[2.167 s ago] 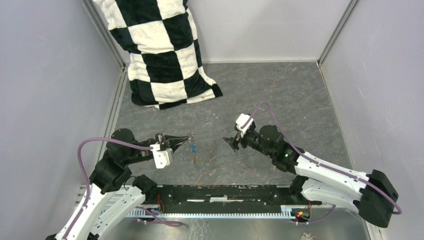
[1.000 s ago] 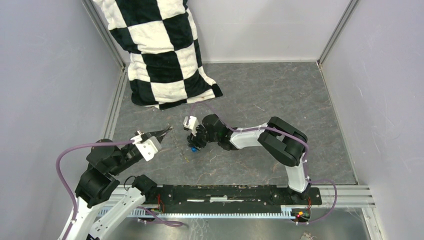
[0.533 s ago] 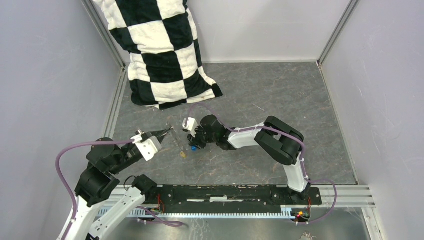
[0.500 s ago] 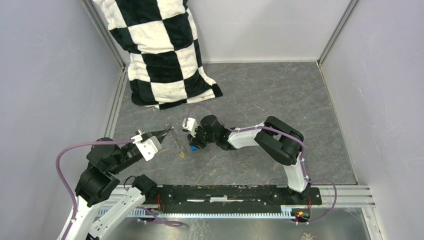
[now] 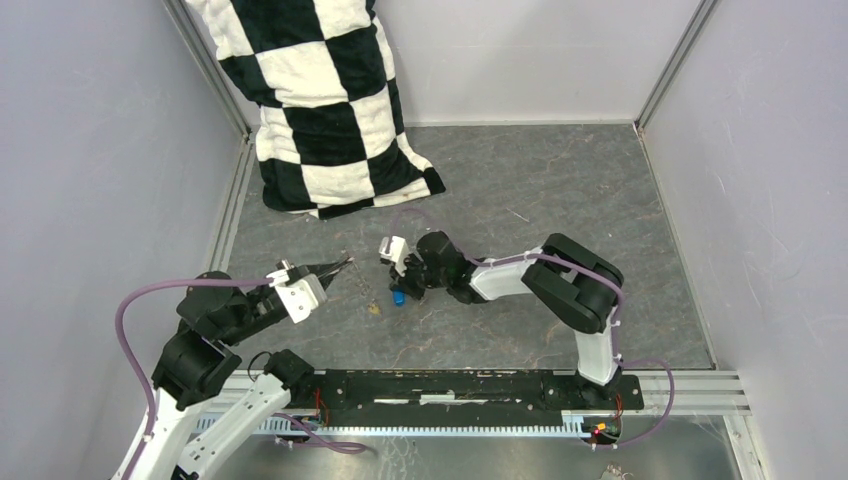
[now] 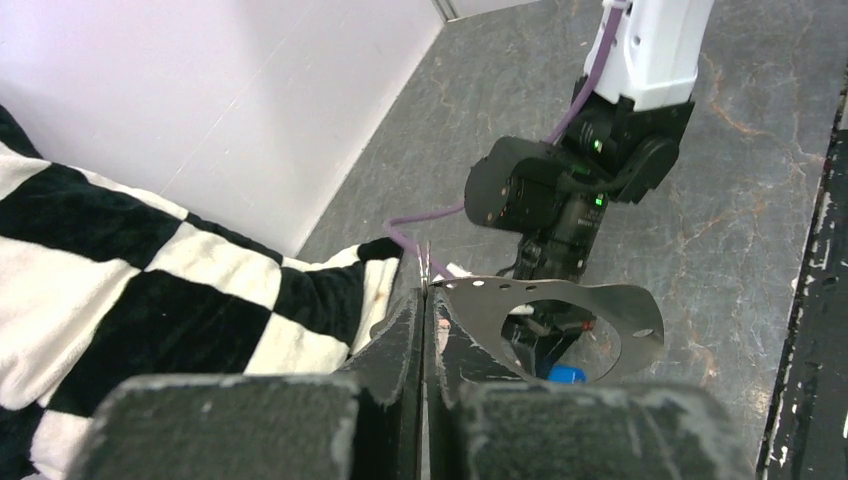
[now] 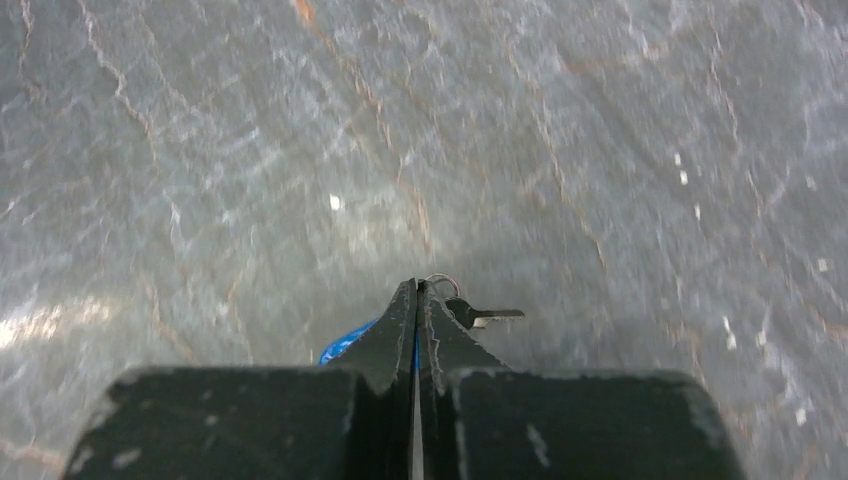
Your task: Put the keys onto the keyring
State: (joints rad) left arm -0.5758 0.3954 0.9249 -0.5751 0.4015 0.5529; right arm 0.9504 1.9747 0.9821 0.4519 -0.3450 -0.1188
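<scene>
My right gripper (image 5: pixel 401 288) reaches left across the grey floor and is shut on the blue key (image 5: pixel 397 297). In the right wrist view blue plastic (image 7: pixel 345 345) shows beside and between the closed fingers. A small wire ring (image 7: pixel 441 283) and a dark-headed key blade (image 7: pixel 482 314) peek out past the tips. The yellow-gold key (image 5: pixel 375 308) hangs in the air below my left gripper. My left gripper (image 5: pixel 343 264) hovers to the left, shut on the thin flat metal plate of the keyring.
A black-and-white checkered pillow (image 5: pixel 320 100) leans in the back left corner, close behind my left gripper. Grey walls close in the floor on three sides. A black rail (image 5: pixel 460 385) with the arm bases runs along the near edge.
My right gripper has closed on the blue key and shifted slightly right with it. The left arm has barely moved.
</scene>
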